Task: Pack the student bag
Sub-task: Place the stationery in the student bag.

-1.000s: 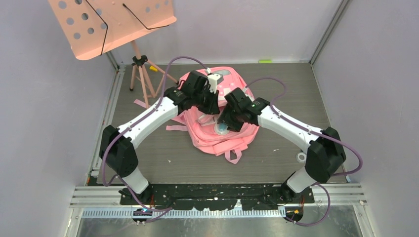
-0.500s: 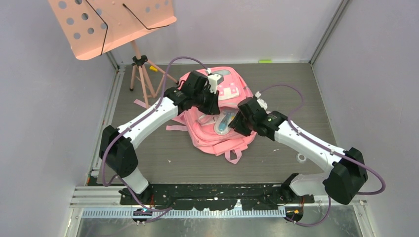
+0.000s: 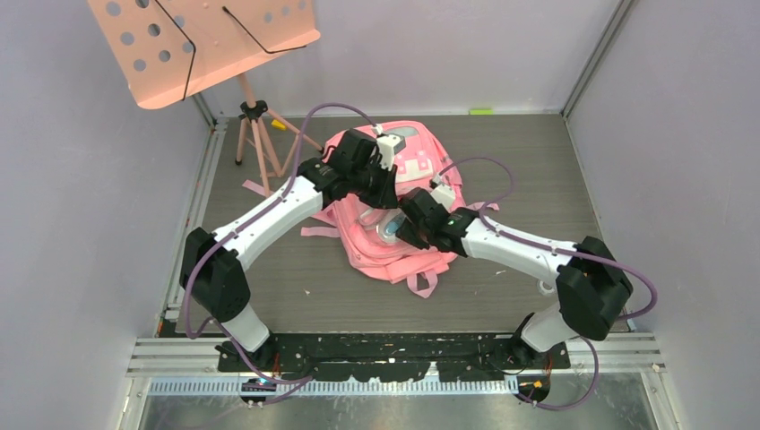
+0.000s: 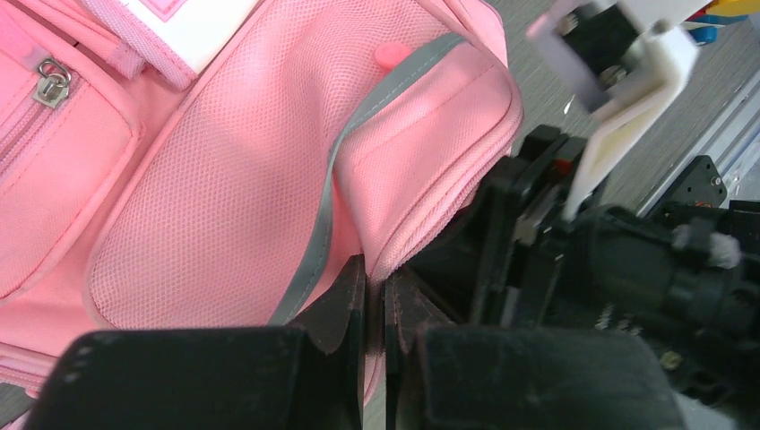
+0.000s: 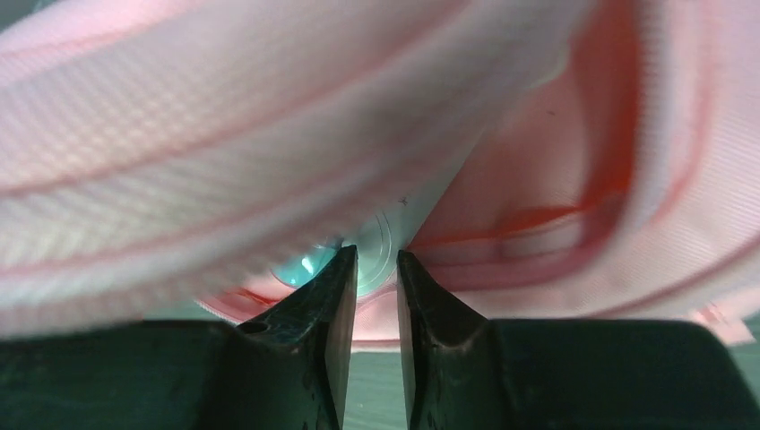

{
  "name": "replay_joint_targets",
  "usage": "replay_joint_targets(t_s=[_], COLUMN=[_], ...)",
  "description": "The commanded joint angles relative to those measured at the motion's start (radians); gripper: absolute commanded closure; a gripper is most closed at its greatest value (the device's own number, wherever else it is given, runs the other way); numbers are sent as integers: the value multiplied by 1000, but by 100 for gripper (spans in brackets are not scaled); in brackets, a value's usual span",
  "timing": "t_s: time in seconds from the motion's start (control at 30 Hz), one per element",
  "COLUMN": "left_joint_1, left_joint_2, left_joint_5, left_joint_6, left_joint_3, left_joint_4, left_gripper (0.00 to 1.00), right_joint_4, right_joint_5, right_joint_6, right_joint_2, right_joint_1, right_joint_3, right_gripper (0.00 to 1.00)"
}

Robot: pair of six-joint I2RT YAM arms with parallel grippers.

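Top external. The student bag lies mid-table, with loose straps trailing toward the near edge. Both arms converge over it. The left gripper is down at the bag's upper opening; its jaw state is unreadable from here because the wrist covers the tips. The right gripper comes in low from the right, nose at the opening, just beside a clear teal-tinted item lying in the mouth of the bag. A salmon music stand on its tripod stands in the far left corner, one leg reaching right up to the bag. A small white ring lies on the table near the right arm's elbow.

Left wrist. The left gripper has its jaws closed to a sliver, pinching the bag's piped edge; pink shows in the slit. The student bag fills the left of the view: mesh side panel, grey reflective strip, zip pull. The right arm's wrist crowds in close on the right.

Right wrist. The right gripper has its jaws a narrow gap apart. The clear teal-tinted item sits right at the tips; contact cannot be told. Blurred folds of the student bag hang above and around, blocking most of the view.
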Motion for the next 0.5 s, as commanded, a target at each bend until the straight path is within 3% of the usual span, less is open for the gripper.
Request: replay_joint_targets(t_s=[0.0,0.47], left_joint_1=[-5,-4], left_joint_2=[-68,-65], left_joint_5=[48,48], left_joint_6=[-9,-12], left_joint_3=[18,16], left_joint_4=[44,48], left_gripper=[100,100], right_joint_4=[227,656], right_joint_5=[88,207], right_joint_6=[-24,-102], right_joint_2=[70,106], right_joint_1=[34,49], right_joint_3=[8,-56], right_gripper=[71,71])
